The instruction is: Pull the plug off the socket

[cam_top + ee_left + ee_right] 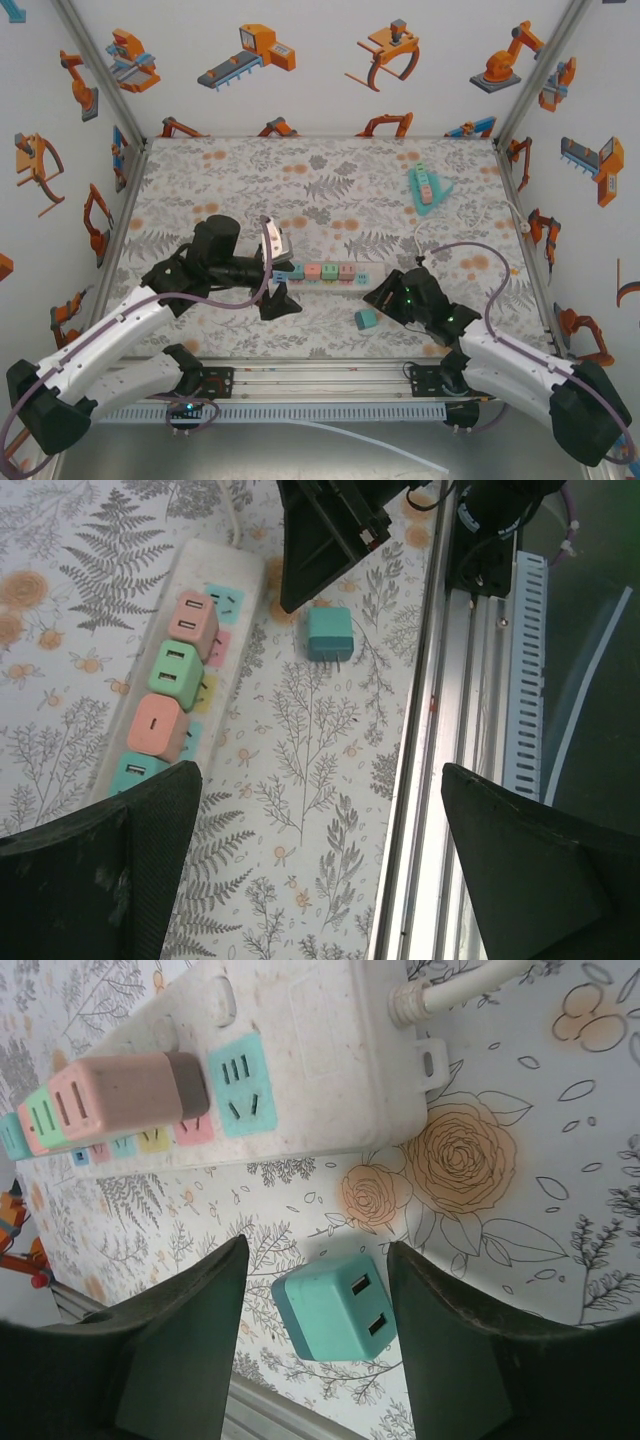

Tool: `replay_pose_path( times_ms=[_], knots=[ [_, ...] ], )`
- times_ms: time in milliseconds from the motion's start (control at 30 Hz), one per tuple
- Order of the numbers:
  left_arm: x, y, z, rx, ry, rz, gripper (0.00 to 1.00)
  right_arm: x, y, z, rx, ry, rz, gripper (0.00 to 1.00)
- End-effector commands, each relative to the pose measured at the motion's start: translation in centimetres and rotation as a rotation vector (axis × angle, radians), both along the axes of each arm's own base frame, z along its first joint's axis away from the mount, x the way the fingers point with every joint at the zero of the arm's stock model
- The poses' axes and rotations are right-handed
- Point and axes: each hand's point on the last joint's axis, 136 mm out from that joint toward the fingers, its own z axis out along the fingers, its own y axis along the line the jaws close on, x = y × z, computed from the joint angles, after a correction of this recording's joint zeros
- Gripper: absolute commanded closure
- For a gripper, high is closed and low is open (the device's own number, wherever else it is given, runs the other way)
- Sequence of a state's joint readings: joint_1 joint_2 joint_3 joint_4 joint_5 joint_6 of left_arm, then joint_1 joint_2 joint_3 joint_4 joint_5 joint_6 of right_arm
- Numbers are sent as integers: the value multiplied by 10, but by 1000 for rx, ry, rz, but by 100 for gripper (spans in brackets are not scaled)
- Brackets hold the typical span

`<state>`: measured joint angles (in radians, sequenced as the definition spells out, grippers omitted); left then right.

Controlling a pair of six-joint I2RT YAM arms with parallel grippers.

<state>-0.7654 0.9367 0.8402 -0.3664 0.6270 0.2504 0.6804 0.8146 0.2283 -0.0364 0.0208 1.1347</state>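
The right pincer (318,1250) stands partly open and grips nothing. The teal plug (335,1310), a smooth rounded cube with two slots, lies loose between its fingers (180,1340) on the flowered table (500,1160). Beyond its tips, the speckled white power strip (320,1040) carries pink and green plugs (120,1095). The left pincer (320,772) gapes wide, empty.
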Motion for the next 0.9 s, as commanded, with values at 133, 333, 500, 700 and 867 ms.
replay_pose_path(
  times_ms=[133, 333, 500, 700, 867],
  knots=[
    [9, -2, 18, -68, -74, 50, 3, 13, -7, 51, -123, -254, 87, 43],
    [33, 2, 15, -62, -54, 210, 3, 27, -5, 123, -297, -716, 218, 43],
    [57, 12, 15, -66, -49, 372, 3, 23, 6, 156, -580, -1004, 446, 40],
    [103, 38, 16, -115, -16, 714, 3, 1, 43, 141, -815, -1164, 962, 39],
    [133, 61, 4, -124, 111, 949, 3, -6, 74, 125, -779, -1180, 1251, 38]
  ],
)
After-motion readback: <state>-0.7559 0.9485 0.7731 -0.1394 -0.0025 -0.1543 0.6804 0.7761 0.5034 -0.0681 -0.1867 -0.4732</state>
